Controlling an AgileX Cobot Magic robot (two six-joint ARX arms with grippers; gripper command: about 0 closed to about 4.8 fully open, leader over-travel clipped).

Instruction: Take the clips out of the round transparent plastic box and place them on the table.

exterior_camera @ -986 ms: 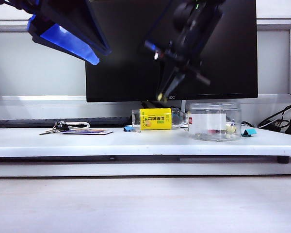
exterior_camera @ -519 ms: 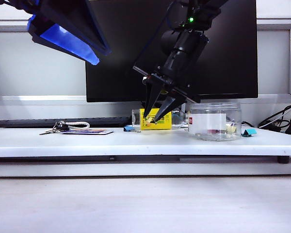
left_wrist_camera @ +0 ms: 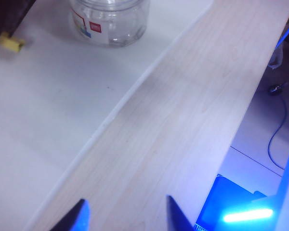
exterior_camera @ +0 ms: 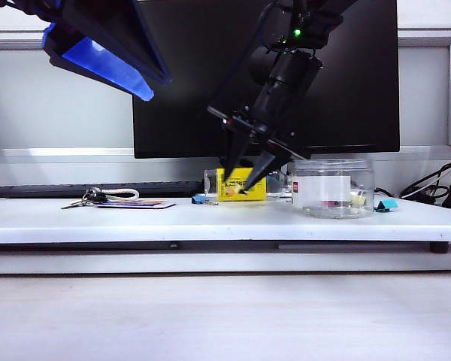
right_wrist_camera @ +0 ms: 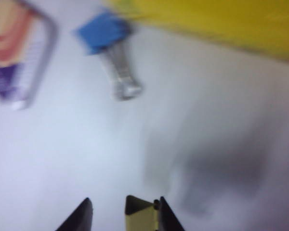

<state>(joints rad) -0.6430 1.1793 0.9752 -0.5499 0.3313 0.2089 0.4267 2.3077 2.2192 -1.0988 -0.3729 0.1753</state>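
This looks like an office workstation fitted out for robot trials. A large dark computer monitor [exterior_camera: 316,75] stands at the far side of a long white desk [exterior_camera: 210,222], with a keyboard [exterior_camera: 68,189] lying along the far left in front of a pale partition wall. Everyday desk clutter lies about: a bunch of keys [exterior_camera: 90,198] on a card [exterior_camera: 139,204] to the left, a clear bottle with a yellow label [exterior_camera: 244,185] lying on its side at the middle, and black cables [exterior_camera: 432,186] trailing off at the far right. Below the desk's near edge runs a pale wood-grain surface [left_wrist_camera: 192,120].
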